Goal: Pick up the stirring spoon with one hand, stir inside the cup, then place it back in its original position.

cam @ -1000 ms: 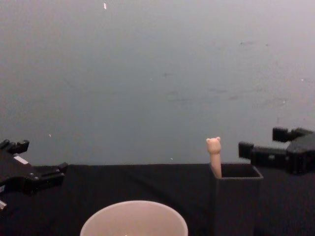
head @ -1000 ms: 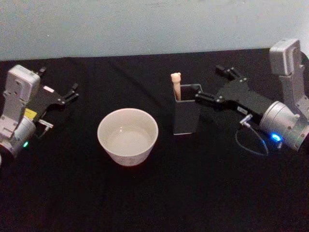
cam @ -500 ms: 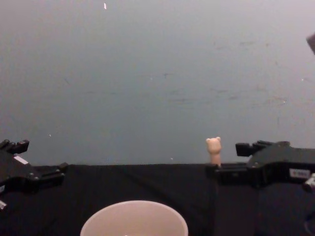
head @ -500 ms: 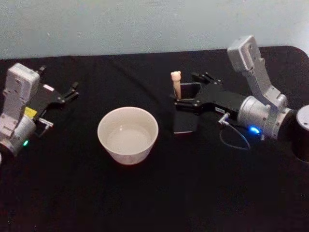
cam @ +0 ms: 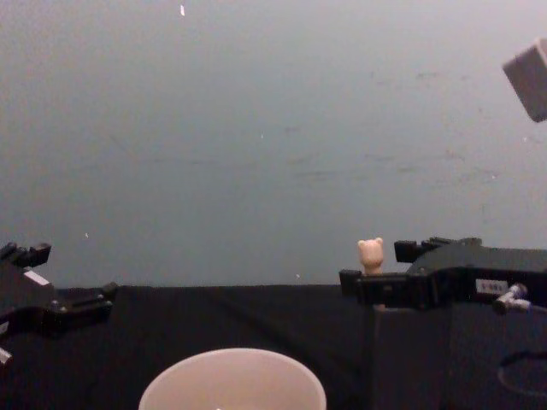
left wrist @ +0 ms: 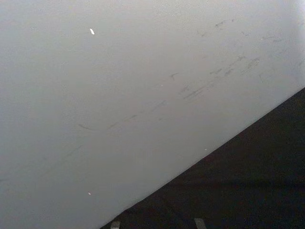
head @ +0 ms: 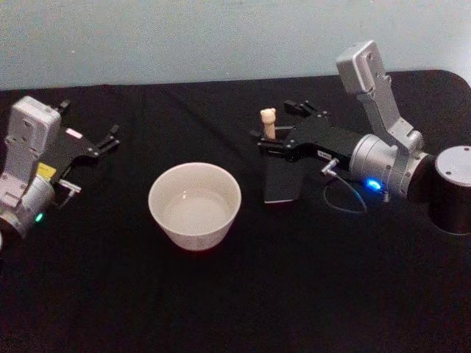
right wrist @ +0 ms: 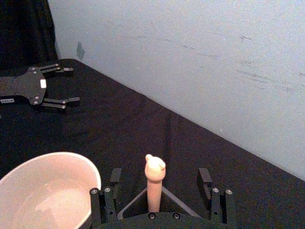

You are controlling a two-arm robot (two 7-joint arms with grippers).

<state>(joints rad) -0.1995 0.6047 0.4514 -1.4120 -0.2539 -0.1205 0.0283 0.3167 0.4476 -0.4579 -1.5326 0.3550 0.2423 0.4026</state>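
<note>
Head view: on matte black cloth (head: 221, 294), glossy round cream cup (head: 195, 206) mid-table. Just right of it, dark square holder (head: 283, 184), spoon (head: 268, 121) upright inside, bear head poking out. Right gripper (head: 274, 123) at handle height, spread, straddling the handle. Left gripper (head: 110, 138) parked far left, also spread.

Left wrist view: pale scuffed wall (left wrist: 119, 86), strip of cloth.

Right wrist view: clear gaps between handle and both fingers (right wrist: 204, 179).

Chest view: near finger crossing the handle, bear head above it.
</note>
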